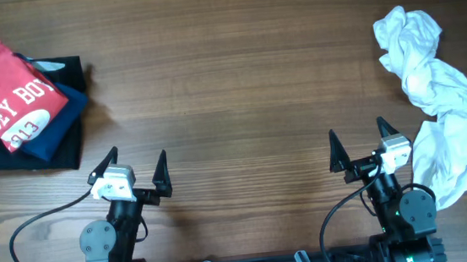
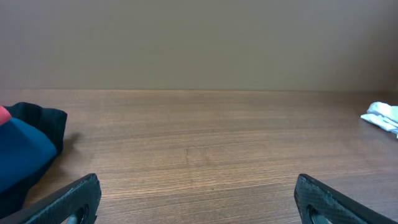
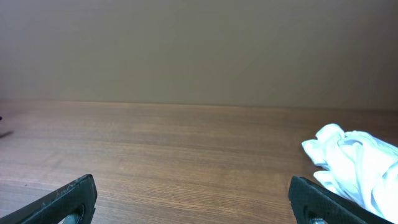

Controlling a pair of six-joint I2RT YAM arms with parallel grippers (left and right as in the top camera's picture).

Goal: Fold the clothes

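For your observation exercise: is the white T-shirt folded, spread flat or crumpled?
Crumpled: the white T-shirt lies in a twisted, bunched heap, no neat folds.

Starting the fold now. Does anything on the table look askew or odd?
The white T-shirt lies crumpled in a twisted heap on the right side of the table, beside the right gripper, not spread flat. At far left, the red shirt sits skewed on the folded dark garments. The left gripper and the right one are open and empty.

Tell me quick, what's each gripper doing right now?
Left gripper: open, holding nothing.
Right gripper: open, holding nothing.
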